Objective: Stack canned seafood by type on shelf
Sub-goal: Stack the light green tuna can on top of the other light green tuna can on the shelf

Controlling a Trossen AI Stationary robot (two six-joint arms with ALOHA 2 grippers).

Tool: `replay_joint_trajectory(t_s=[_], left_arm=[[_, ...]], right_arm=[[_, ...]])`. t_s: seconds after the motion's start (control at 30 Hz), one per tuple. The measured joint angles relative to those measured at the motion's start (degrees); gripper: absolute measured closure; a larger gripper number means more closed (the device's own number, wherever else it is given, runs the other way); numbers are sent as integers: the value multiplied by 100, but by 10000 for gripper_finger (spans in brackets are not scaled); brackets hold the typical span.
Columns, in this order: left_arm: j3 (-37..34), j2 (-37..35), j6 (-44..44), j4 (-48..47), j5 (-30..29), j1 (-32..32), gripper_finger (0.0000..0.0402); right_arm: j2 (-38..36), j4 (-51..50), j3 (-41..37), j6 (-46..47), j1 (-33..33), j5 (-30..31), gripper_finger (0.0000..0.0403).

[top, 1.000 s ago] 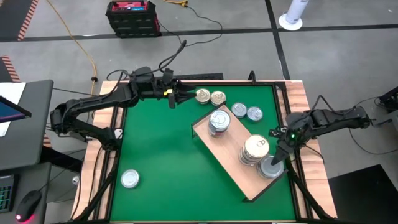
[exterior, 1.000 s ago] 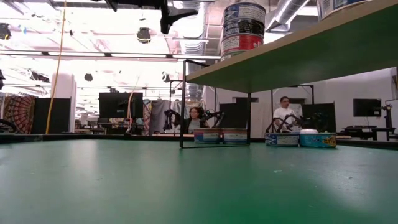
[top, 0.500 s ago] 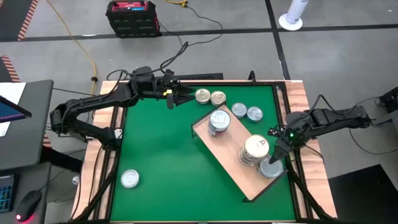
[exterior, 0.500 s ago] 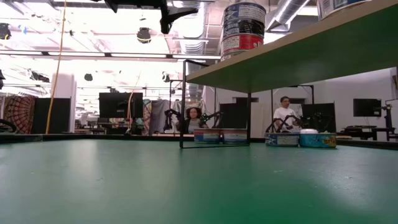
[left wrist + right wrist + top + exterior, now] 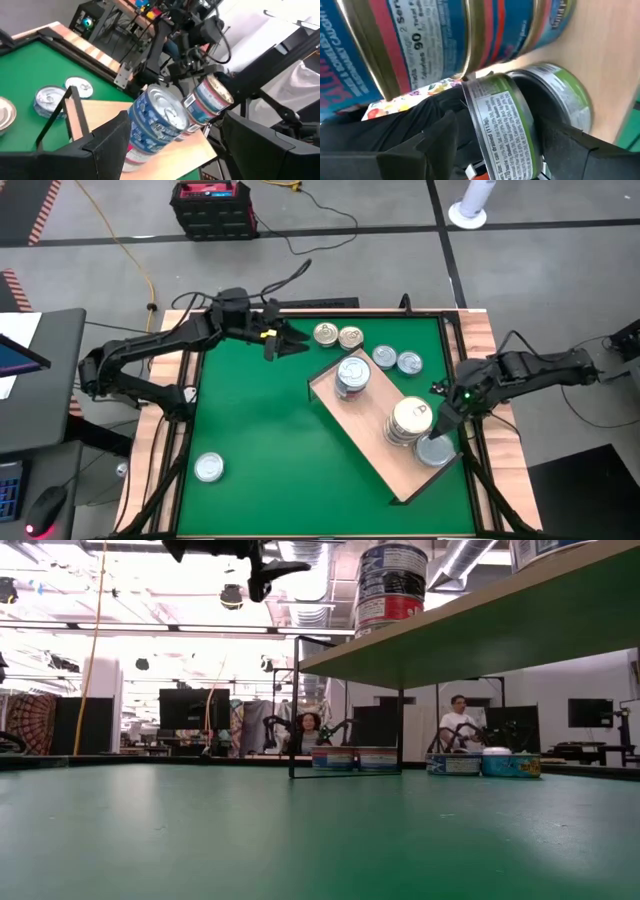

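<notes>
The shelf [image 5: 372, 438], a light-wood board on legs, lies slantwise over the green mat. On it are a stack of blue-labelled cans [image 5: 352, 375], a pale-topped stack [image 5: 410, 420] and two green-labelled cans, one above the other, by its right edge. My right gripper [image 5: 438, 430] is open at the upper can, which shows between its fingers [image 5: 502, 145]. My left gripper [image 5: 287, 342] hangs open and empty over the far left of the mat, pointing at the shelf [image 5: 172, 147]. Two gold-lidded cans [image 5: 337, 336], two silver-lidded ones [image 5: 397, 360] and a lone can [image 5: 208, 468] sit on the mat. My right gripper has the upper green-labelled can's side wall [image 5: 500, 125] between its fingers. It comes from the table's right, slanting down. The can is tilted, above the other green-labelled one on the shelf. I cannot tell whether the fingers touch it.
A raised wood-slat rim [image 5: 470, 330] frames the mat. The wide middle and near left of the mat [image 5: 260, 440] hold only the lone can. In the low view the shelf's underside [image 5: 480, 635] spans the upper right, and people sit in the room beyond.
My left gripper has stayed in place but turned at the wrist, swinging its fingers a little toward the near edge. The cans and the shelf have not moved.
</notes>
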Motion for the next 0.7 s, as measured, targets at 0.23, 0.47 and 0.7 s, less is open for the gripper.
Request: replay_joint_trajectory(t_s=[0.23,0.47,0.7], left_arm=[[0,-186,0,-356,20,50,100],[0,-241,11,-1025,311,44,100],[0,-238,7,-1028,337,44,100]], right_arm=[[-89,-422,-2,-144,3,-26,121],[-348,-654,112,-142,-161,9,121],[-355,-1233,288,-310,-412,137,121]])
